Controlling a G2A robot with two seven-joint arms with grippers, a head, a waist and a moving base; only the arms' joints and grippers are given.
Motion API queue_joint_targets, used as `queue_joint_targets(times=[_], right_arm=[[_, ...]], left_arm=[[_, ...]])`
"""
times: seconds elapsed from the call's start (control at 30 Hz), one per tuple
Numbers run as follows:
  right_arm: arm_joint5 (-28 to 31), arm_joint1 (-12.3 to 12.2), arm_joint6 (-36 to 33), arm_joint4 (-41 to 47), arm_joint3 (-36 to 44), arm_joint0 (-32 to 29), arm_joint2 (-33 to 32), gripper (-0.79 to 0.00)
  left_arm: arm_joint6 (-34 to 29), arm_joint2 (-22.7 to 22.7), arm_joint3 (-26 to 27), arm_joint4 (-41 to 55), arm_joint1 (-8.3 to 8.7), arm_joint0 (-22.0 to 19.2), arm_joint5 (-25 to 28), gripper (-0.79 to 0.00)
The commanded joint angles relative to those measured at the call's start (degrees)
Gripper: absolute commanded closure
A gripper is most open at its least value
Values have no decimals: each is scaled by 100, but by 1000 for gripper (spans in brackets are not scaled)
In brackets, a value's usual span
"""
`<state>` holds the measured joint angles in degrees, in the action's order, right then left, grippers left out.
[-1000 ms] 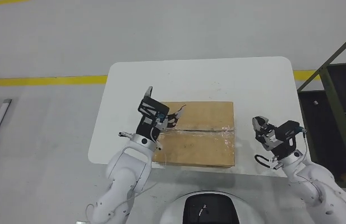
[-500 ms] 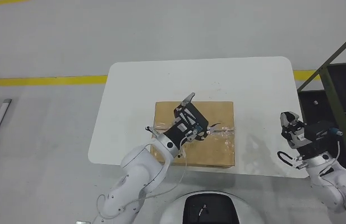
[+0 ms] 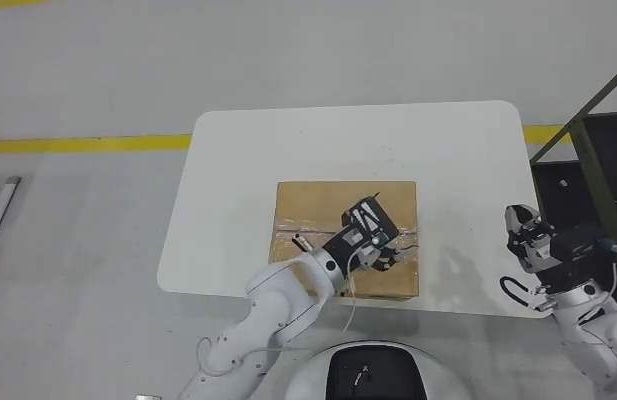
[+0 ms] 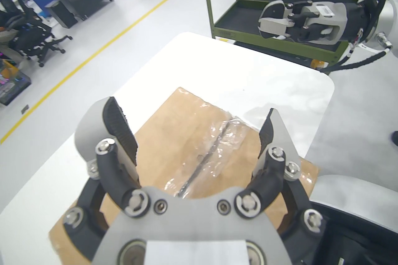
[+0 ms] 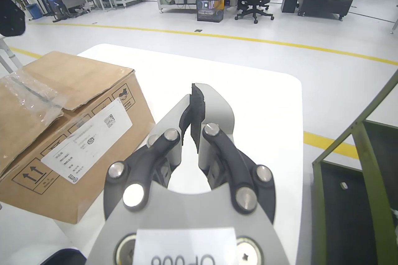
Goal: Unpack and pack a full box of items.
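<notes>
We are at the start: the box (image 3: 328, 205) sits taped shut, nothing unpacked; our left gripper (image 4: 191, 114) hovers open above it, right gripper (image 5: 193, 101) closed.

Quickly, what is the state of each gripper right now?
Left gripper: open, empty, above the box.
Right gripper: shut, empty, apart from the box.
</notes>
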<state>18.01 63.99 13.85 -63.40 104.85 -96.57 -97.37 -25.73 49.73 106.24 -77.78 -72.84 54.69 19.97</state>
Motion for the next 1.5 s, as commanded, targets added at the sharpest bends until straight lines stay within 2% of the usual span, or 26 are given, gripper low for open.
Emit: queue_joint_targets(times=[0.0,0.27,0.47,0.57,0.63,0.77,0.8,0.83,0.93,0.97,1.0,1.27,1.47], right_arm=[[29,2,20,-10,6,-39,-28,0],[99,21,45,12,46,-143,-54,0],[152,32,65,10,61,-161,-63,0],[173,38,65,1,58,-158,-58,0],[184,43,63,4,43,-145,-45,0],[204,51,40,-6,23,-100,-24,0],[206,53,36,-9,17,-88,-18,0],[205,56,33,-13,10,-77,-9,0],[200,63,28,-30,4,-53,21,0],[195,67,25,-37,7,-45,36,0],[196,68,24,-42,8,-42,42,0],[193,89,16,-52,41,-51,96,0],[236,101,25,-52,81,-54,125,0]], left_arm=[[-248,-221,-251,73,-70,-164,-58,-785],[-805,-665,-774,-586,-208,-558,-33,-785],[-946,-752,-836,-734,-278,-602,-130,-785],[-986,-765,-820,-807,-299,-612,-113,-699],[-1025,-759,-792,-865,-312,-606,-113,-708],[-1083,-697,-711,-936,-327,-573,-155,-551],[-1091,-682,-691,-951,-329,-561,-148,-388],[-1103,-664,-671,-981,-331,-550,-155,-326],[-1121,-619,-614,-1056,-332,-505,-157,-206],[-1135,-585,-593,-1087,-331,-478,-168,-77],[-1145,-569,-581,-1102,-330,-464,-166,0],[-1218,-134,-139,-1362,-262,-175,-267,0],[-1287,612,514,-1664,-132,186,-291,0]])
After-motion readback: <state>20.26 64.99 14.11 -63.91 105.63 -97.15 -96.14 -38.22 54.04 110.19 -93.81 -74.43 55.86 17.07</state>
